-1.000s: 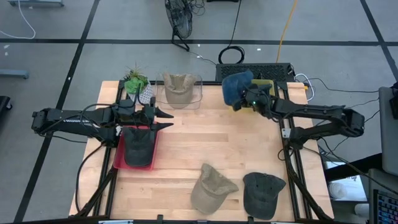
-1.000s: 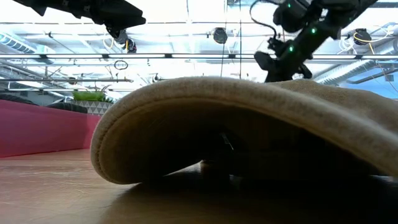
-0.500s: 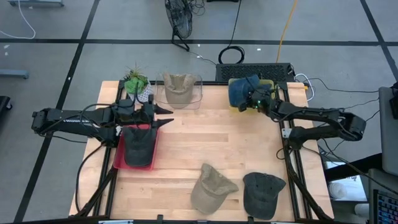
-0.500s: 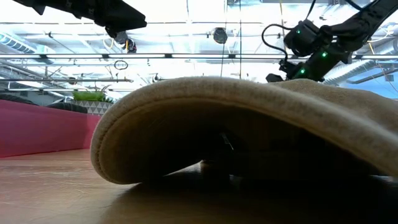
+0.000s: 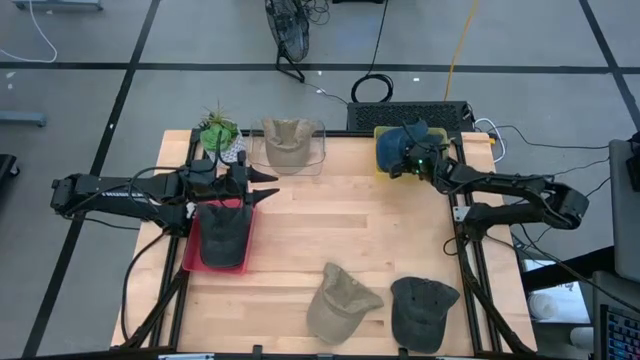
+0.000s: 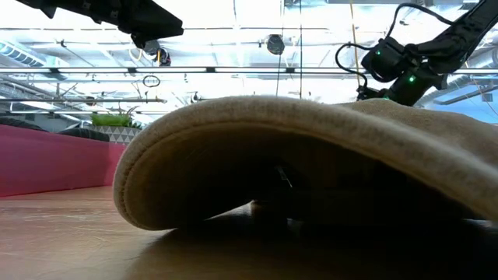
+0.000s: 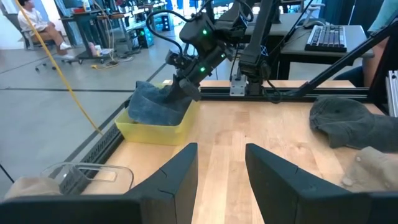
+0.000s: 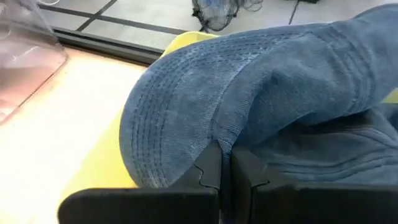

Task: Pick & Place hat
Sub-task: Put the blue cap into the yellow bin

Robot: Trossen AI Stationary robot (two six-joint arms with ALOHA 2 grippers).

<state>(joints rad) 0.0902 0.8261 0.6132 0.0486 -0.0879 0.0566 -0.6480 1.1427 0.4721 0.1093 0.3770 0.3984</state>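
- My left end effector (image 5: 268,189) hovers with its fingers partly open above the red tray (image 5: 193,250) at the counter's left, where a dark hat (image 5: 224,235) lies.
- My right end effector (image 5: 413,167) pinches the blue hat (image 5: 399,146), which sits in the yellow bin (image 7: 153,129) at the counter's far right corner.

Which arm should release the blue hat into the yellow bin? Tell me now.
Right. The right pincer is shut on the blue hat, which sits low in the yellow bin. The left pincer hangs open over the red tray, far off.
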